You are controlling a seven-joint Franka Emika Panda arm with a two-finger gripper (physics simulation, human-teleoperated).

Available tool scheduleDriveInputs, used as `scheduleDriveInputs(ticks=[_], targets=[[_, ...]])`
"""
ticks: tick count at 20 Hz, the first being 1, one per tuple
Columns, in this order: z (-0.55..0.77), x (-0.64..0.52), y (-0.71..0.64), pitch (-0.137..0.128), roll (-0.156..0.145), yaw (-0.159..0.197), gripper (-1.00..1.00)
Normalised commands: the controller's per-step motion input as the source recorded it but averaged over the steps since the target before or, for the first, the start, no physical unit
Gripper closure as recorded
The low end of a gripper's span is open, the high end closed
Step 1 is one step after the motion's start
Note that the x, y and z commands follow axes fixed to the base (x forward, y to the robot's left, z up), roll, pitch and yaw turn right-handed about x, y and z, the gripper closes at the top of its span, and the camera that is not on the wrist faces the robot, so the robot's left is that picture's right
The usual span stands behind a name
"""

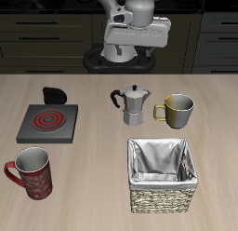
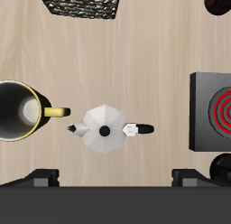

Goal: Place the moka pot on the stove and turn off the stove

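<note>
Moka pot point(image 1: 134, 105) upright on table, btwn stove point(image 1: 47, 123) w/ glowing red coil and olive mug point(image 1: 178, 109), which looks empty. Basket point(image 1: 164, 173) nearer front edge, lined, nothing inside. Red mug point(image 1: 32, 172) empty. Gripper point(image 1: 136, 50) high above pot; fingers are apart.

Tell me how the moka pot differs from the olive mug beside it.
The moka pot is silver and faceted with a closed, knobbed lid; the olive mug is smooth, round and open-topped. The pot's handle is black; the mug's is yellow. The pot stands taller. Both stand upright on the table, untouched by the gripper.
</note>
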Motion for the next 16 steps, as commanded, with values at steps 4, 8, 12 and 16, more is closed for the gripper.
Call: scheduleDriveInputs(ticks=[4, 8, 12, 16], targets=[[-0.04, -0.03, 0.05, -0.006, -0.018, -0.007, -1.0], [-0.1, -0.05, 0.1, -0.015, -0.041, 0.016, -1.0], [-0.04, -0.01, 0.1, -0.035, -0.036, 0.017, -1.0], [-0.04, -0.01, 0.15, -0.014, 0.03, -0.025, -1.0]])
